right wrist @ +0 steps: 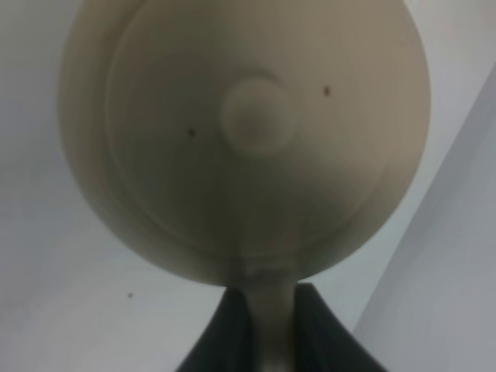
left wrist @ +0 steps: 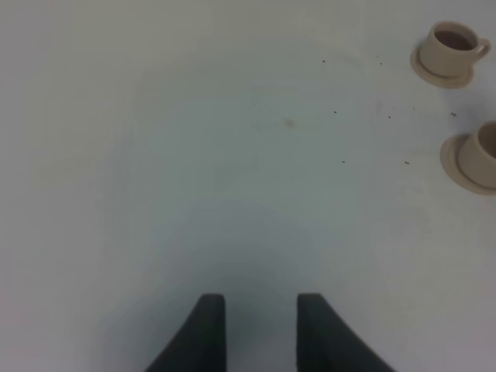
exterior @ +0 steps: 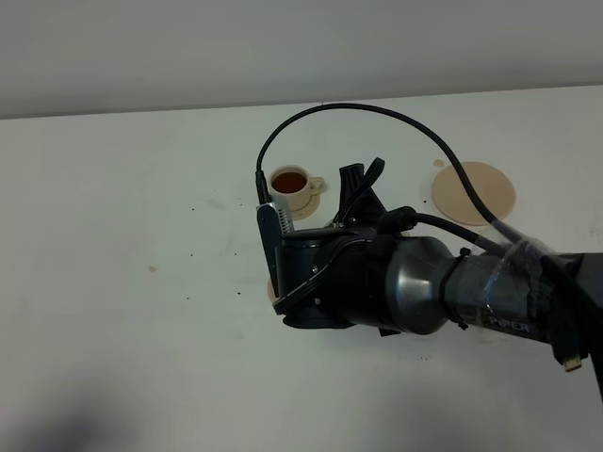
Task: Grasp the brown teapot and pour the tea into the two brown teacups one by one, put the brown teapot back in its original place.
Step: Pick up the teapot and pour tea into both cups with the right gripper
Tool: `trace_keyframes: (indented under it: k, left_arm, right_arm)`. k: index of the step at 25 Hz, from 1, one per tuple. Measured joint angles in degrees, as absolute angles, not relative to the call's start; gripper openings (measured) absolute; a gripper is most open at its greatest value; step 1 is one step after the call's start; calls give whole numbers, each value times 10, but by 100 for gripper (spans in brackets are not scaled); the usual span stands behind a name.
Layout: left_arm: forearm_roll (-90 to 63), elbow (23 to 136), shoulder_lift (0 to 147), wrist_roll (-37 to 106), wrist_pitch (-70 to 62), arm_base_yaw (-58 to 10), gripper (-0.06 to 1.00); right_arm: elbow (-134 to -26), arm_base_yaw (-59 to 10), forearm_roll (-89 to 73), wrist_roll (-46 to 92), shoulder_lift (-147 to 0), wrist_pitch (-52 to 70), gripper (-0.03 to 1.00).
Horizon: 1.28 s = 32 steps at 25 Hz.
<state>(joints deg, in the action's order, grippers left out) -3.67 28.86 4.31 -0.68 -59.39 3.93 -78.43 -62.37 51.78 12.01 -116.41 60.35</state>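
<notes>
The right gripper [right wrist: 267,310] is pinching the brown teapot [right wrist: 248,132] by its handle, holding it off its wide saucer [exterior: 474,192], seemingly above the nearer teacup [left wrist: 479,155]. The far teacup [exterior: 290,181] is showing tea, so the second pour and the return are looking undone. The left gripper [left wrist: 260,333] is hovering with its claw spread.

Marking: "PIPER", white lettering, one instance, on the dark link of the right arm [exterior: 424,282]; no other legible text.

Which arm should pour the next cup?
Right. The right gripper is shut on the brown teapot by its handle, near the filled teacup. The left gripper is open and empty over the table.
</notes>
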Motion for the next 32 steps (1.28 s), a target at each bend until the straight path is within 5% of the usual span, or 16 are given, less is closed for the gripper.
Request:
trace_keyframes:
  k: [32]
  left_arm:
    - [-37, 289, 43, -7, -594, 39, 25]
  right_arm:
    - [-784, -640, 576, 148, -1179, 609, 10]
